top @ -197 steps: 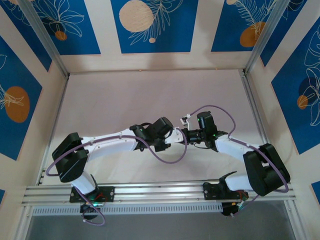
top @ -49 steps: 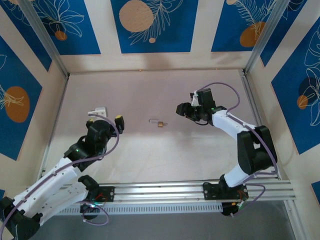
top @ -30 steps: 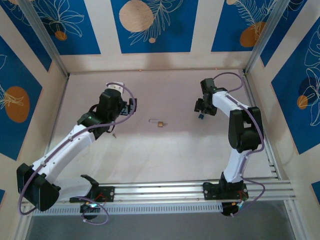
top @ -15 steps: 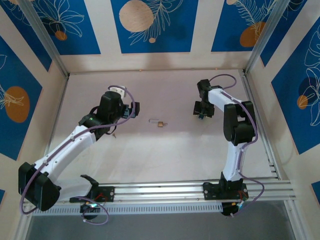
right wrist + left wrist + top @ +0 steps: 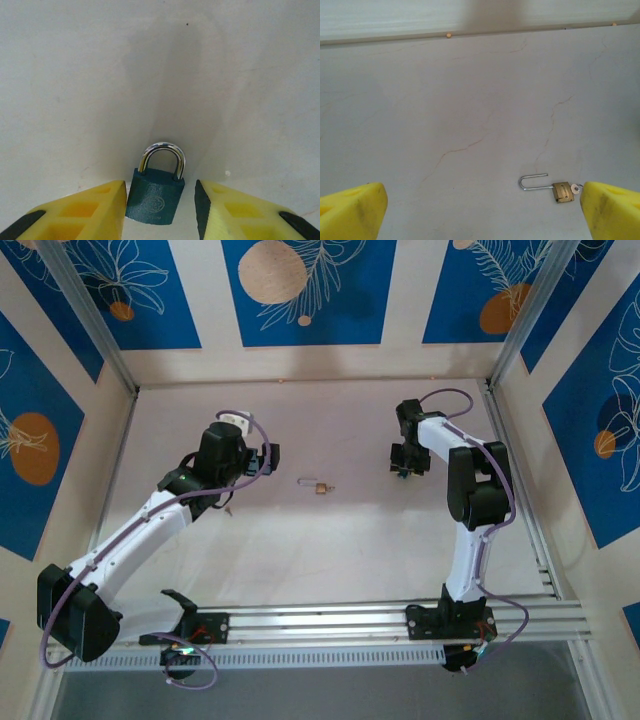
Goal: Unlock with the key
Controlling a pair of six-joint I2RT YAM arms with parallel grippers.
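Note:
A small brass padlock lies flat on the table with its silver shackle swung open. A tiny key with a pale head sticks out of its base. From above the brass padlock lies mid-table, right of my left gripper. My left gripper is open, hovering short of it. A dark blue-green padlock with a shut shackle lies between the fingers of my right gripper. The left finger is at its side, the right finger a little apart. From above, my right gripper stands over this padlock.
The pale table is walled by tall panels, with an aluminium rail along the near edge. The back wall edge shows in the left wrist view. Both arms reach far out from their bases.
My right gripper's jaws have come down around the blue-green padlock. The left gripper edged slightly right toward the brass padlock a second ago and has held still since.

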